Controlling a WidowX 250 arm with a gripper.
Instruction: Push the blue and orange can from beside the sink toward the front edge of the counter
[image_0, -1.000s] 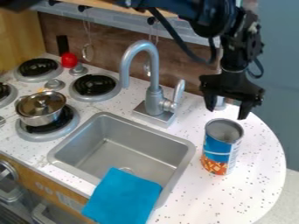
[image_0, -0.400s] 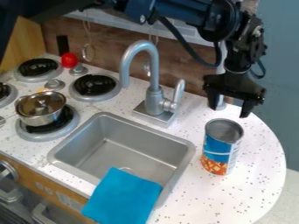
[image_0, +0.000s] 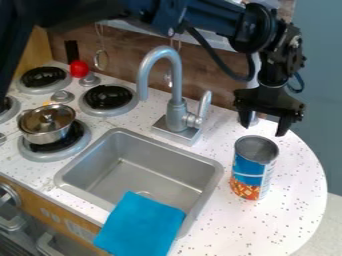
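The black gripper (image_0: 264, 129) hangs at the upper right, its two fingers spread apart with nothing between them. Just below it, an opened can (image_0: 252, 168) stands upright on the white speckled counter, blue with an orange pattern near its base. A blue cloth (image_0: 141, 224) drapes over the front edge of the grey sink (image_0: 158, 176). At the left, a small metal pot with a lid (image_0: 47, 123) rests on the front burner.
The tall grey faucet (image_0: 176, 90) and its lever rise behind the sink, left of the gripper. Several burners and knobs lie at the left, with a red ball-shaped item (image_0: 79, 69) behind them. The counter (image_0: 294, 200) has a rounded right edge.
The upper arm has come lower and further into view at the top left. The gripper has shifted slightly to the right; can, cloth and pot have stayed in place.
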